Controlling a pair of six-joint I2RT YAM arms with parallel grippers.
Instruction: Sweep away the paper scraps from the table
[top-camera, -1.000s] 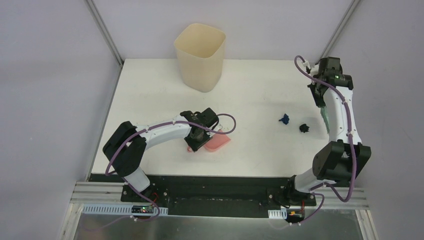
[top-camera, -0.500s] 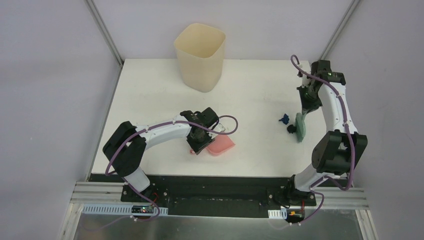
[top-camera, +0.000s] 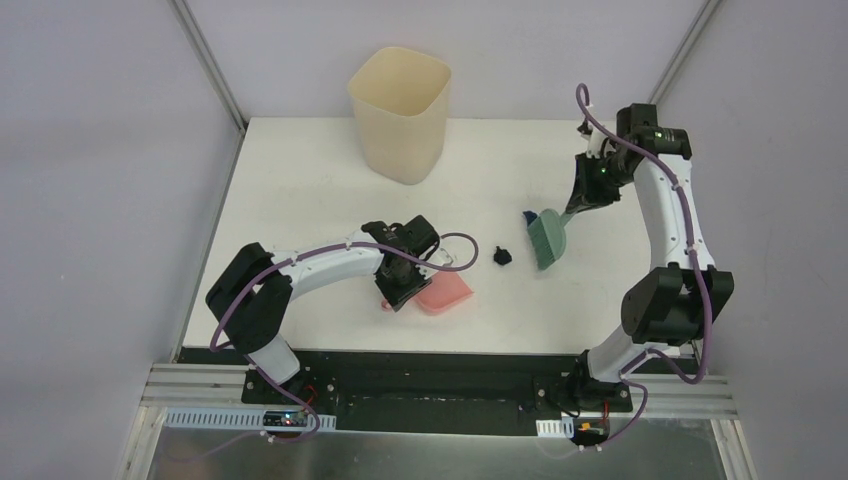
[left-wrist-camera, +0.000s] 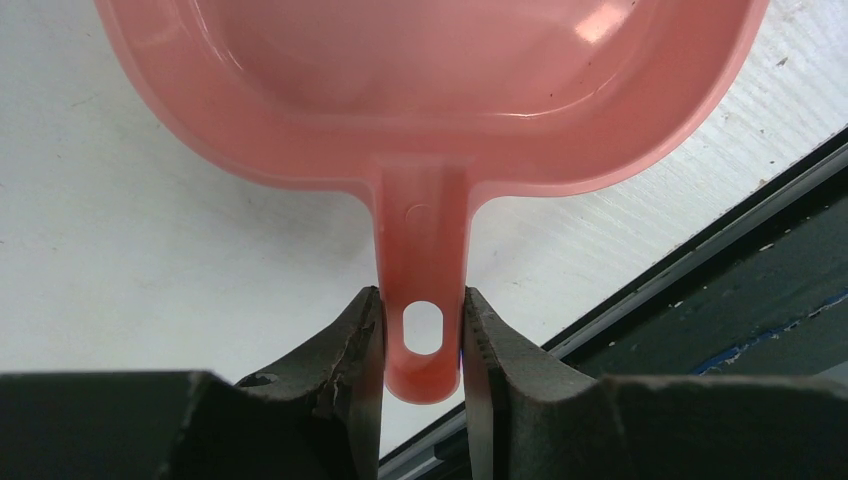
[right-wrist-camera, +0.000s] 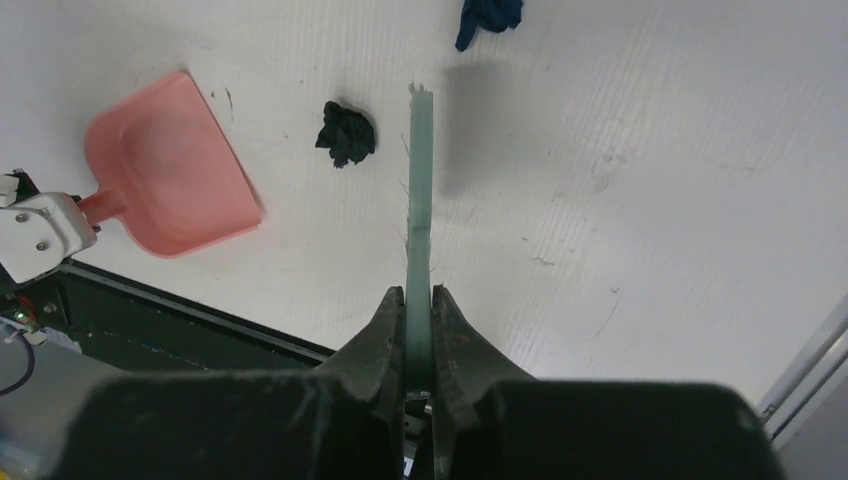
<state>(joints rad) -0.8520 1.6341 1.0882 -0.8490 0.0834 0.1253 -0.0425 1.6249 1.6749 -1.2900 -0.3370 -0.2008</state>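
- Pink plastic comes first, nearest the arms' bases: the dustpan lies flat on the table. The left gripper pinches the end of its handle between both fingers. The pan's wide mouth faces right, toward the other arm.
- Just past that mouth, a little farther back and to its right, the black scrap lies loose on the table. It touches neither pan nor brush and sits in the gap between them.
- Right of it again is the green brush, held by the right gripper, whose fingers are pressed tight on the thin handle. In the right wrist view the brush shows edge-on. Its long axis runs straight away from the claw, with the black scrap and then the pan both off to the left of it.
- The broad face of the brush therefore looks toward the scrap. A leftward push along the table would likely carry it to the pan. The right arm is the nearer one for this job.
- Whether the bristles touch the table, I cannot tell.
- At the far corner of the brush head lies the dark blue scrap, just beside it. Contact is unclear.
- Farthest back, the cream bin stands well apart from all of this.
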